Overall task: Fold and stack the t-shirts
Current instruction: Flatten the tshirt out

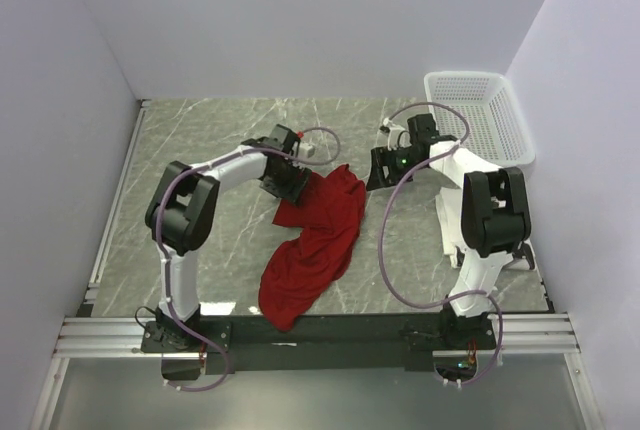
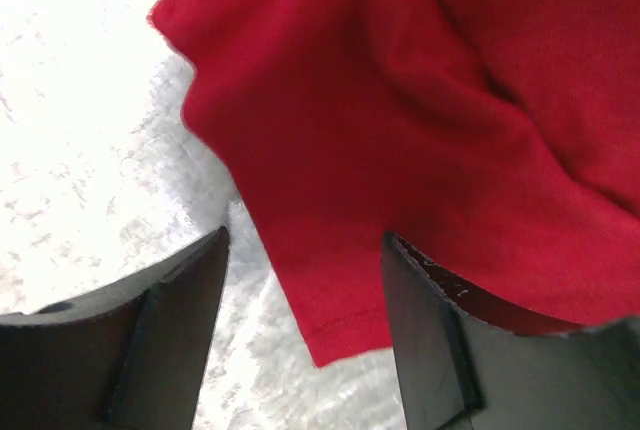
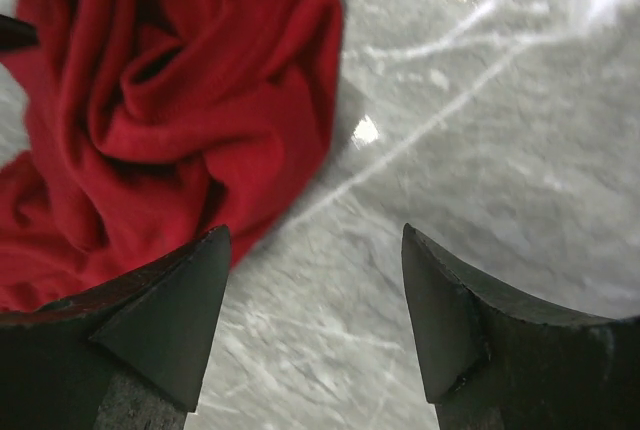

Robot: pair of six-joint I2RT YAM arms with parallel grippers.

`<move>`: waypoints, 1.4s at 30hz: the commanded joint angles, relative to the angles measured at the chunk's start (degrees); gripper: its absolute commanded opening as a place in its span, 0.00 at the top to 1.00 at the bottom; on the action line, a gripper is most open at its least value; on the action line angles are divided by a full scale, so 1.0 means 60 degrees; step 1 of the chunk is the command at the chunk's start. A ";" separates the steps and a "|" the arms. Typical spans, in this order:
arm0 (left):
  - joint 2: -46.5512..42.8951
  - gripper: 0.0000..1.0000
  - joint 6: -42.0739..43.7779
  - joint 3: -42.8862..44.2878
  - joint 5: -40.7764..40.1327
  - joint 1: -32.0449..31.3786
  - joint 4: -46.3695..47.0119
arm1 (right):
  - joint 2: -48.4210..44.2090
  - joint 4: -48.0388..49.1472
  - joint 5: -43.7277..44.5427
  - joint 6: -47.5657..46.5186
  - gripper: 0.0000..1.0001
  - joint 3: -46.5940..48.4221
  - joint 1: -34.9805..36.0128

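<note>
Red t-shirt [image 1: 318,240] lies crumpled in the middle of the table [image 1: 200,135], strung from the centre toward the near edge. Left gripper [image 1: 290,182] sits low at its far-left edge, fingers [image 2: 170,310] apart, a hemmed corner of cloth between them, unclamped. Right gripper [image 1: 381,172] is just beside the shirt's far-right bulge, fingers [image 3: 170,300] likewise apart over bare marble; white mesh basket [image 1: 485,115] in the far right corner.

Red t-shirt [image 1: 315,245]: plain, no print, unfolded and crumpled into a long bunched heap with deep folds (one hemmed corner lies flat), running diagonally from mid tabletop [image 1: 200,140] to its near edge.
</note>
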 commanded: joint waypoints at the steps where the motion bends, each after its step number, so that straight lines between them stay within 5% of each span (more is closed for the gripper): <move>1: 0.0219 0.32 0.0009 0.0225 -0.1360 -0.0432 0.0265 | 0.0340 0.0570 -0.0824 0.0477 0.24 0.0633 -0.0028; 6: 0.0498 0.45 -0.0094 0.0077 -0.1360 -0.0404 0.0060 | 0.0926 0.0759 -0.1527 0.1063 0.24 0.0678 0.0045; 12: 0.0103 1.00 0.0009 0.0369 -0.0630 0.0474 -0.0378 | 0.1541 0.0877 -0.1353 0.1166 0.24 0.0852 0.0426; 13: 0.0074 1.00 0.0342 0.0559 -0.0483 0.0621 -0.0481 | 0.1687 0.0776 -0.1440 0.1210 0.27 0.1042 0.0441; 16: -0.0233 1.00 0.0477 0.1041 0.0089 0.1498 -0.0803 | 0.2142 0.0570 -0.1557 0.1328 0.62 0.1789 0.0456; 17: -0.0263 1.00 0.0521 0.1204 0.0293 0.1661 -0.1022 | 0.2331 0.0425 -0.1645 0.1328 0.86 0.2269 0.0456; 18: -0.0278 1.00 0.0594 0.1394 0.0425 0.1836 -0.1154 | 0.2420 0.0264 -0.1718 0.1328 0.98 0.2564 0.0456; 26: -0.0498 1.00 0.0902 0.4072 0.0807 0.3609 -0.1390 | 0.1457 0.0480 -0.1851 0.1738 1.00 0.4484 0.0148; 34: -0.0891 1.00 0.0287 0.7883 0.1918 0.5073 0.0159 | 0.0519 0.0525 -0.1412 0.1928 1.00 0.8175 -0.0174; 38: -0.2486 1.00 0.0315 0.6908 0.2825 0.5748 0.1858 | -0.0652 0.0803 -0.1177 0.1431 1.00 0.8502 -0.0233; 42: -0.4683 1.00 0.2197 0.3590 0.3868 0.6188 0.2419 | -0.2570 0.0542 -0.1542 -0.0324 1.00 0.6382 -0.0117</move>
